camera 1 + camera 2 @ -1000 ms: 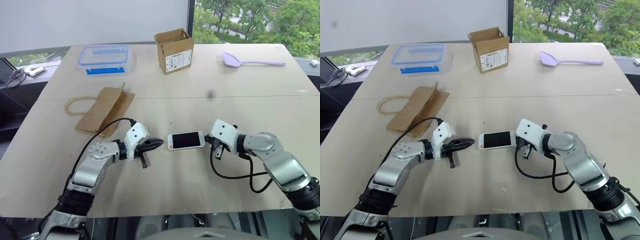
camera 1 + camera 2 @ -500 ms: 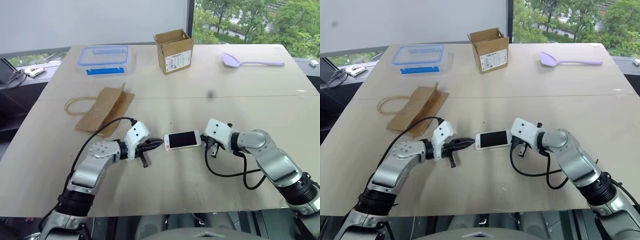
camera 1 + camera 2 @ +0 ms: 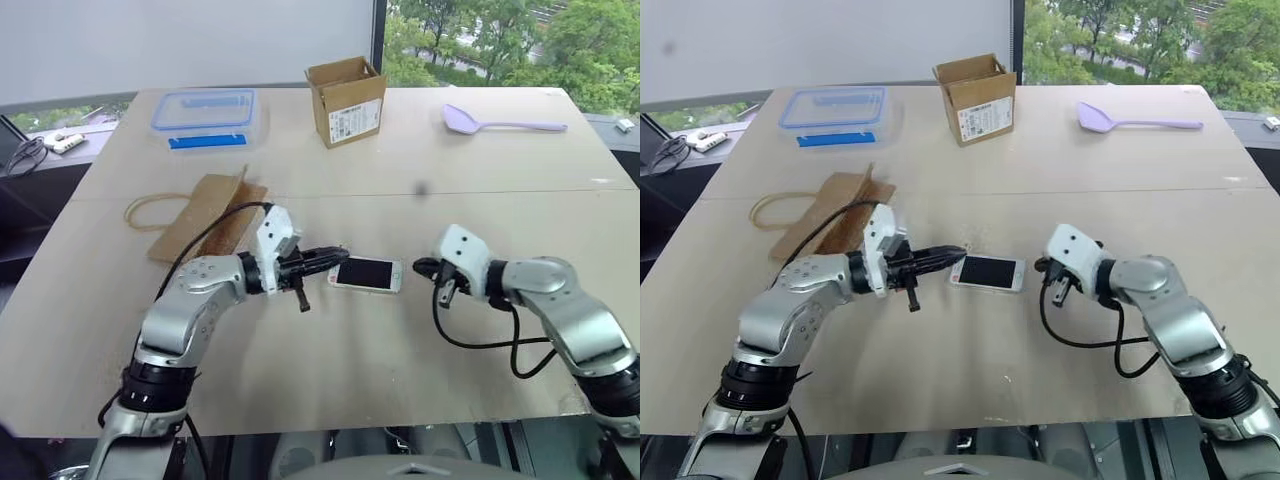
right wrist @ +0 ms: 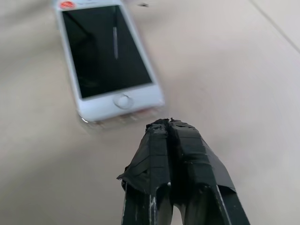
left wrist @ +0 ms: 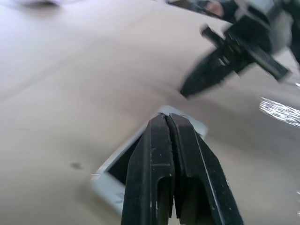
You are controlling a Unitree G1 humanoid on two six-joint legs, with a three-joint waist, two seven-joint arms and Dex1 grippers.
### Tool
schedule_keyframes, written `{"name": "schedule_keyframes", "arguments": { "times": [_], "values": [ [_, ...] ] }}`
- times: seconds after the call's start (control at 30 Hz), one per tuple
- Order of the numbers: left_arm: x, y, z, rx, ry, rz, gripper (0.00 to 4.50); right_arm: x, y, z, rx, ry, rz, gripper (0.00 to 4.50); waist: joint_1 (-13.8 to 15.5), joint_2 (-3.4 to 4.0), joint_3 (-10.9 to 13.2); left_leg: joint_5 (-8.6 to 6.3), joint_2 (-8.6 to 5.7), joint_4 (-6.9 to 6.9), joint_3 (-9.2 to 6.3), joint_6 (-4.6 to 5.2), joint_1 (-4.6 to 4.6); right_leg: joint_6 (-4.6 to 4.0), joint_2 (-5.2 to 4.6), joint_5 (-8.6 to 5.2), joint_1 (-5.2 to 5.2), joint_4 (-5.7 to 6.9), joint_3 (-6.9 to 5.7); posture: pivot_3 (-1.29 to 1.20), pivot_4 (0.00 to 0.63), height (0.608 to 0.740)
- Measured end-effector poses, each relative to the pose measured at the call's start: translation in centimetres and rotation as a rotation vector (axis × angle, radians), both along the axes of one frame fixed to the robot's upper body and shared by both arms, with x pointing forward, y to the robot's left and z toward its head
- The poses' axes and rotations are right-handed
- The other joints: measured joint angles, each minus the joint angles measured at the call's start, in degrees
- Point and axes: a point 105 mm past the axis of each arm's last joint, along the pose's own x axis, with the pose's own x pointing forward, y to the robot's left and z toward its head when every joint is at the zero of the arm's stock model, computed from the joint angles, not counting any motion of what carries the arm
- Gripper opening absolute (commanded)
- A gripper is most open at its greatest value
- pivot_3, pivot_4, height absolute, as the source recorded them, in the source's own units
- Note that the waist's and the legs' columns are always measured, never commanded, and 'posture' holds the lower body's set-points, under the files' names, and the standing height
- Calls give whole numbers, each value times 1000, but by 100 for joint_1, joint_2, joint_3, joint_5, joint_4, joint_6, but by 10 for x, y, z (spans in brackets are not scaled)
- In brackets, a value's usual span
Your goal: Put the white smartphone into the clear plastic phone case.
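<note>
We are looking at a flat, pale wooden tabletop. The white smartphone is lying flat near the middle of it, screen up. It is a thin rectangle with round corners, a shiny black screen and a round button at one end. In the right wrist view we are seeing a thin see-through edge under the phone's button end, but we cannot tell if that is the case.

Our left gripper is pointing at one short end of the phone, its black fingers pressed together, tips raised above the phone's edge. Our right gripper is sitting just beside the other end, apart from the phone, with its taped black fingers pressed together too.

Far back, a clear plastic box with a blue-rimmed lid is sitting shut. An open cardboard box is standing near it; we cannot see inside. A crumpled brown paper bag and a smooth purple spoon are lying on the tabletop.
</note>
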Motion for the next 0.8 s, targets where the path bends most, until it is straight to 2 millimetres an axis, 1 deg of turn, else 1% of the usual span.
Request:
{"name": "schedule_keyframes", "arguments": {
  "times": [0.07, 0.17, 0.23, 0.3, 0.33, 0.37, 0.53, 0.67, 0.8],
  "values": [
    [2, 0, -13, 33, 29, 7, 72, 0, -1, 3, 18, -1, -5, 0, -6, 0, 0, 0, 3, 0, 1, 0, 4, 0, 8, 0, 0, 4, 2, 0, 150, 740],
    [12, 10, -41, 109, 67, 61, 72, -2, 7, 8, 79, 1, 4, 0, -8, 0, 0, 0, 9, 0, 0, 0, 7, -1, 16, 0, 0, 8, 1, 0, 150, 740],
    [13, 10, -43, 123, 57, 59, 72, -2, 9, 9, 97, 4, 4, 0, 6, -1, 0, 0, 9, 1, 1, 0, 3, -1, 13, 0, 0, 4, 2, 0, 150, 740],
    [17, 10, -45, 138, 25, 57, 72, -4, 22, 9, 168, 18, 28, 0, 9, -1, 0, 0, 8, 1, 2, 0, 6, -1, 13, 0, 3, 4, 3, 0, 150, 740],
    [19, 10, -45, 144, 14, 56, 72, -4, 28, 6, 183, 34, 43, 0, 8, 0, -1, 0, 8, 1, 3, 0, 8, -1, 12, 0, 5, 5, 3, 0, 150, 740],
    [19, 10, -46, 145, 11, 54, 72, -4, 29, 3, 182, 45, 45, 0, 11, 0, -1, 0, 8, 1, 3, 0, 11, -1, 12, 0, 9, 4, 3, 0, 150, 740],
    [20, 10, -47, 152, -2, 55, 72, 11, 27, -16, 137, 104, 10, 0, 12, 0, -1, 0, 6, 1, 13, 0, 41, -2, 8, 0, 33, 7, 11, 0, 150, 740],
    [20, 10, -49, 150, 1, 69, 72, 14, 28, -20, 77, 109, 47, 0, 6, -2, -4, -1, 7, -9, 17, 1, 83, -2, 9, -1, 67, 6, 15, 0, 150, 740],
    [19, 10, -51, 146, 3, 83, 72, 12, 28, -23, 7, 135, 105, 0, 8, -9, -16, -1, 9, -8, 15, 1, 94, -3, 7, -2, 75, 5, 14, 0, 150, 740]
  ]
}}
